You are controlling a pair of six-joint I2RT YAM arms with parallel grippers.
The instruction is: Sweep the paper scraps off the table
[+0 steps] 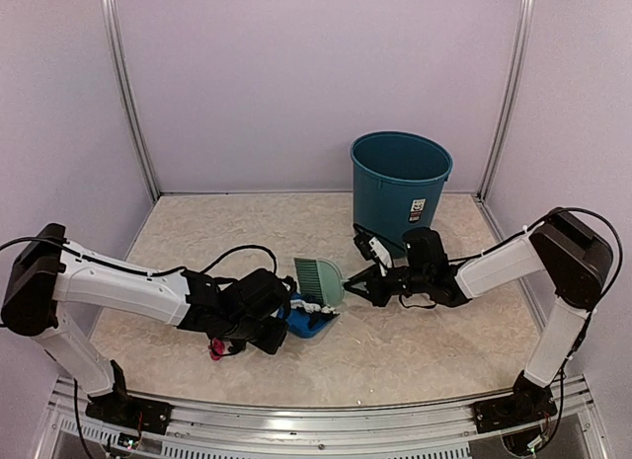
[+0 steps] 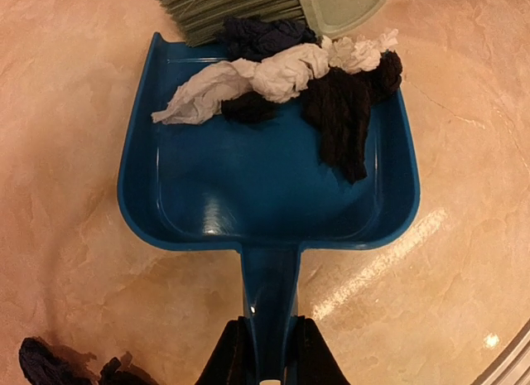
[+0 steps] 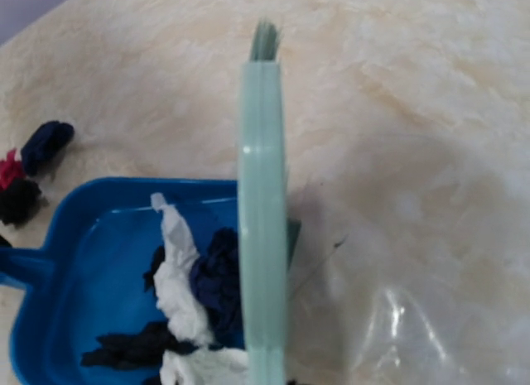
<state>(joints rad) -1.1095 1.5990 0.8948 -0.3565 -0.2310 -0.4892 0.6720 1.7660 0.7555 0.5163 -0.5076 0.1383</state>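
Nearest, a few stray scraps [image 3: 45, 143], black, navy and pink, lie on the table [image 1: 425, 350] just beside the left gripper [image 2: 269, 360], outside the pan. That gripper is clamped on the handle of the blue dustpan [image 2: 265, 194], which lies flat on the table with its mouth facing away from the gripper. Inside, towards the open lip, sits a heap of paper scraps [image 2: 281, 74]: crumpled white pieces tangled with dark navy and black ones. The pale green hand brush [image 2: 240, 8] stands at the lip, its bristles touching the heap. The right gripper [image 1: 360, 283] reaches in from the right, closed tight on the brush's handle. Farther back, a teal waste bin [image 1: 400, 188] stands upright near the rear wall.
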